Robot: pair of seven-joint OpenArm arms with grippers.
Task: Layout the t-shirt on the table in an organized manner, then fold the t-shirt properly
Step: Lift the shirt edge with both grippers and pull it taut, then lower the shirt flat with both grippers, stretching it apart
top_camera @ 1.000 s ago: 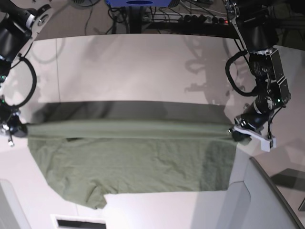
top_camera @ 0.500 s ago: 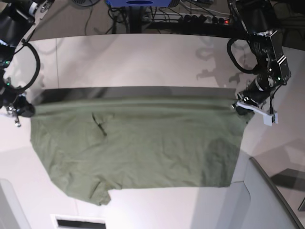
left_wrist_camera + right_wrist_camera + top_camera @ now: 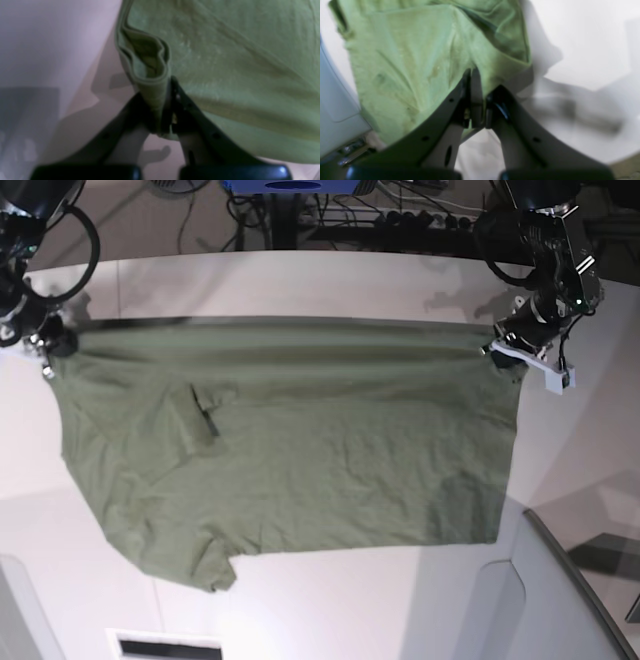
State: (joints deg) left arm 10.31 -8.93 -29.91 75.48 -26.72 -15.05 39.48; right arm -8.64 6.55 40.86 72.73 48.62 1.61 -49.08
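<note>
Both the left pincer (image 3: 497, 348) and right pincer (image 3: 47, 346) gripped the t-shirt (image 3: 290, 445), which stretched between them on the counter (image 3: 300, 285). Laying out looked nearly done; folding remained.

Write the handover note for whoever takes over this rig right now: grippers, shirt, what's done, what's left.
Left gripper: shut on a bunched edge of the t-shirt, at the base view's right.
Right gripper: shut on the shirt's opposite corner, at the base view's left.
Shirt: far edge stretched taut between the two grippers, body spread over the table, one sleeve at the near left, a small crease left of centre.
Done: shirt mostly laid out.
Left: release the edge, smooth the crease, then fold.
</note>
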